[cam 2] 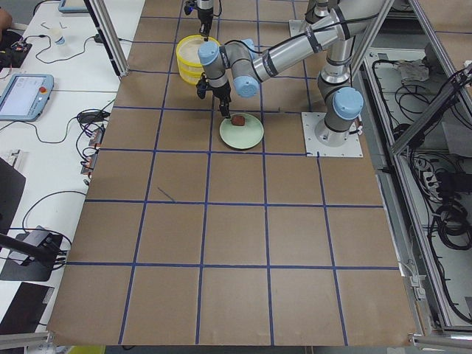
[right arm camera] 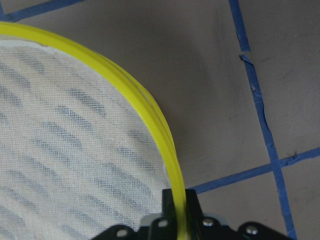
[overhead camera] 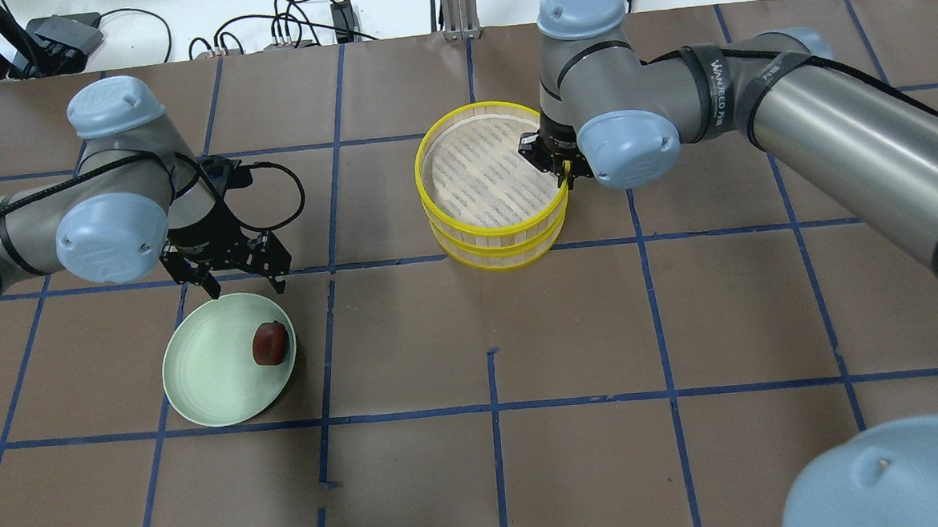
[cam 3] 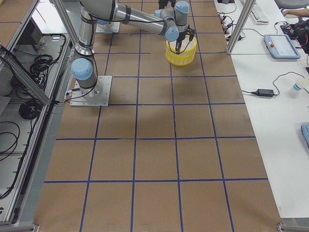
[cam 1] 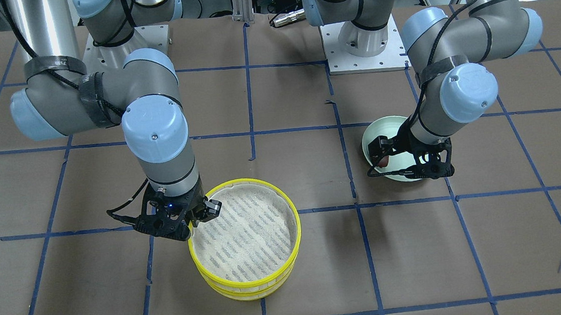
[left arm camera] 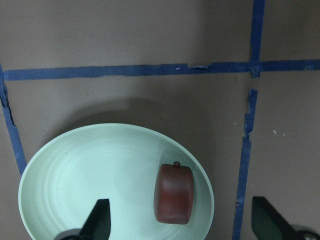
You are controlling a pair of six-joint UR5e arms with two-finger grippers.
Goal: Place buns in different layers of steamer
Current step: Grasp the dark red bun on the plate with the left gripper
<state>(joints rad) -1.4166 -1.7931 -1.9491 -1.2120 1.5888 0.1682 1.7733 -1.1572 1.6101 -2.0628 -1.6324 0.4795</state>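
Steamer trays stand stacked on the bench [overhead camera: 570, 354]: the top tray [overhead camera: 476, 167] sits squarely on the lower tray [overhead camera: 509, 255], yellow rim over yellow rim, with its pale slatted floor showing. The right gripper [right arm camera: 178, 197] is clamped on the top tray's rim, one finger inside the wall and one outside, on the side toward the robot's right. Well apart from the stack, on the robot's left, lies a pale green plate [overhead camera: 202, 374]. The reddish-brown bun [overhead camera: 270, 343] rests on it, close to the edge nearer the trays. The left gripper [overhead camera: 246, 290] hangs high over the plate, fingers spread wide and holding nothing, clear of the bun.
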